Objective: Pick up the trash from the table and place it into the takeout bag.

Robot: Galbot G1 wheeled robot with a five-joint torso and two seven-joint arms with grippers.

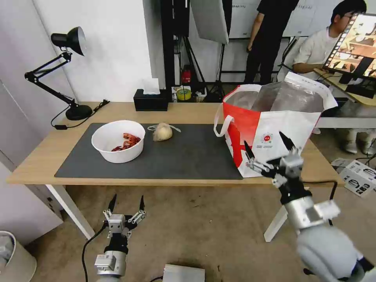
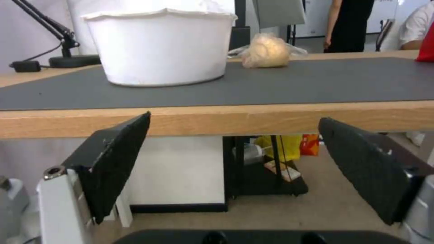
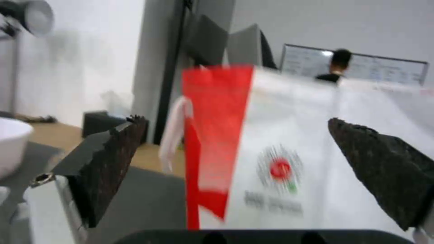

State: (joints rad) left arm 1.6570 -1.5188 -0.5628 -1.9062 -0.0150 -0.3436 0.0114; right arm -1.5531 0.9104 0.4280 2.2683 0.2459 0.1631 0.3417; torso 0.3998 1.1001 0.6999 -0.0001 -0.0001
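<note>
Light wood runs across the middle of the head view, a long worktop [image 1: 47, 156] with a dark grey mat [image 1: 188, 156] over most of it, a desk lamp [image 1: 70, 43] at upper left and a black tissue box [image 1: 150, 101] at the back edge. Going left to right, the left gripper [image 1: 127, 204] sits low in the lower left of the frame, below the worktop's front edge, its fingers [image 2: 115, 159] spread wide and empty. Straight beyond and above it, left of centre on the mat, stands the white bowl [image 1: 118, 141] of red shell scraps, and just beside that toward the centre lies the small clear bag [image 1: 162, 131] with its beige lump. Both pieces of trash lie on the left arm's side, so I judge that arm the nearer one. Right of centre the takeout bag [image 1: 290, 129] stands open, foil lining showing. Up against its front face hangs the right gripper [image 1: 270, 150], fingers [image 3: 389, 176] parted wide, holding nothing.
</note>
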